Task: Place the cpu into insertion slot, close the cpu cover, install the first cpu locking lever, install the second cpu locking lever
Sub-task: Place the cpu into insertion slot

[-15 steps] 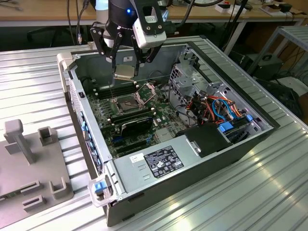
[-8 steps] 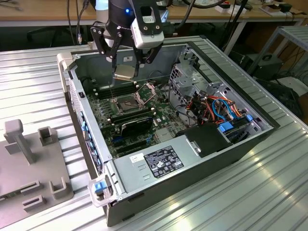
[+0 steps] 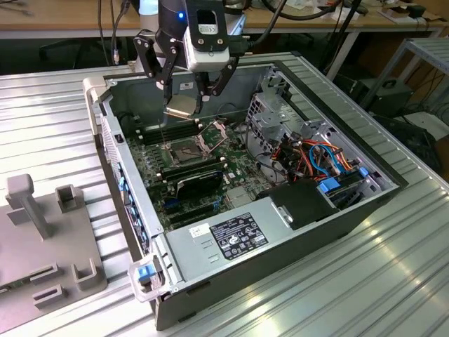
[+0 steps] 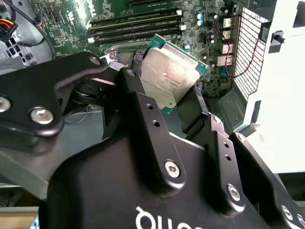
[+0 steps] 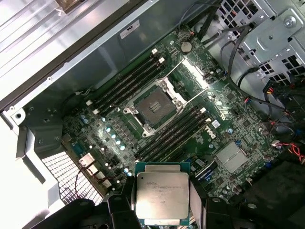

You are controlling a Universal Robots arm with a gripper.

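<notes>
Tool (image 3: 184,102) clamped on cpu (image 5: 162,194), raised near the slot (image 5: 155,106)
Square its edges to the slot, keep it level and lower straight; a skewed drop could damage it.

pincer (image 3: 184,105): I count one, with two fingers (image 5: 195,198).
cpu (image 5: 161,196): one, gripped between those fingers.
insertion slot (image 5: 155,107): one, below the pincer.
locking levers (image 5: 170,69): I see two, beside that slot.
memory-slot banks (image 5: 125,87): two, beyond the pincer's tip.
computer case (image 3: 280,270): one, under the pincer.
</notes>
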